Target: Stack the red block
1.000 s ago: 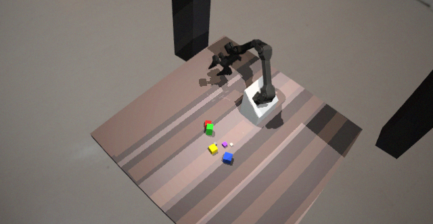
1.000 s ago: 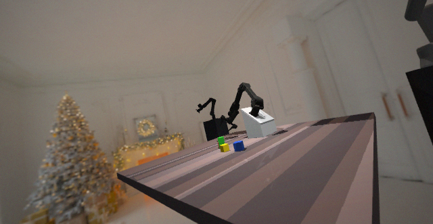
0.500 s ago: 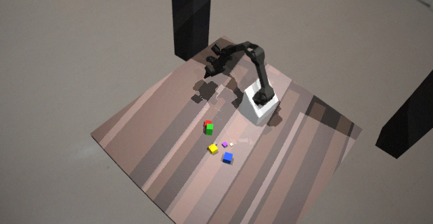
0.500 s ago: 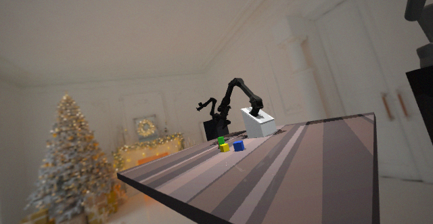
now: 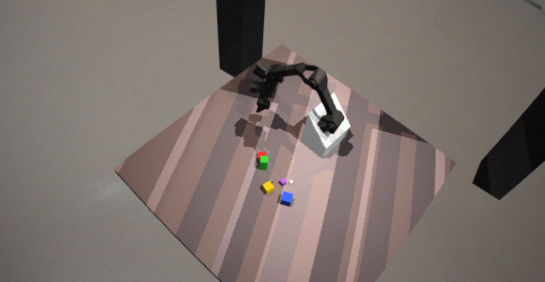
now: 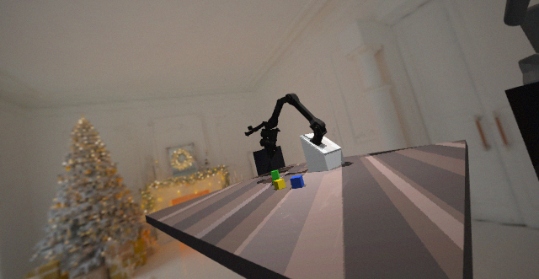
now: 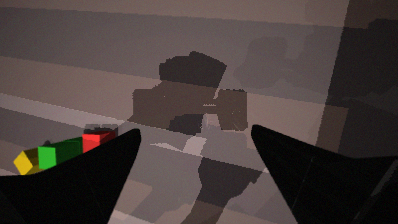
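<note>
The red block is right beside the green tower, on its far side in the top view; whether they touch I cannot tell. It is hidden in the exterior view. The green tower stands upright. In the wrist view the left finger covers the lower parts of both. My gripper is open with nothing between its fingers. It is above the table, away from the red block, toward the table's back corner in the top view.
A yellow block and a blue block lie in front of the tower. A small purple block and a tiny white one are near them. The white arm base stands behind, to the right.
</note>
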`<state>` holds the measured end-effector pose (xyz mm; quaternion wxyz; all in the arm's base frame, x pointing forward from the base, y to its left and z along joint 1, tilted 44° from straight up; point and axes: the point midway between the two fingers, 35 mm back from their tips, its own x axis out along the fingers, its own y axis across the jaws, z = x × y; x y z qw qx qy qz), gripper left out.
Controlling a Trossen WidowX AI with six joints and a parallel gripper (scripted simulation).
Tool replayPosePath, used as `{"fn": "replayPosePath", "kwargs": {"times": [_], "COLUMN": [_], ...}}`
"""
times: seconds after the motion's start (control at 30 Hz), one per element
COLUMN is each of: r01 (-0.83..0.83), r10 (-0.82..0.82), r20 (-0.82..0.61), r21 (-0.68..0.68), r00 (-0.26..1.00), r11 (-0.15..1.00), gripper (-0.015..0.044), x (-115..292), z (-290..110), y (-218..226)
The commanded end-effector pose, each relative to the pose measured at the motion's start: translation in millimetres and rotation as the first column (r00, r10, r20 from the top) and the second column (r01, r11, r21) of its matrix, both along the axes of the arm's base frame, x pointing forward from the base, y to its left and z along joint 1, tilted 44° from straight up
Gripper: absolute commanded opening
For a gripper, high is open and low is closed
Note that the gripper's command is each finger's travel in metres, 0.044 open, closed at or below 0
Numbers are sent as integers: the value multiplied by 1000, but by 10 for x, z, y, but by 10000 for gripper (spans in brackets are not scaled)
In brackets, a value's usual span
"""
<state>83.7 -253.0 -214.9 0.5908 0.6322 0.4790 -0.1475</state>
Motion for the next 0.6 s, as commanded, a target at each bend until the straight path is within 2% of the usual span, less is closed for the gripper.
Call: {"fn": "replayPosePath", "kwargs": {"times": [0.0, 0.27, 0.57], "r01": [-203, -535, -749], "r10": [208, 579, 867], "r20": [69, 165, 216], "r21": [-73, -245, -439], "r00": [976, 799, 449], "r11": [976, 809, 497], "gripper": [440, 440, 440], "x": [273, 777, 1280], "z": [131, 368, 617], "y": [90, 294, 635]}}
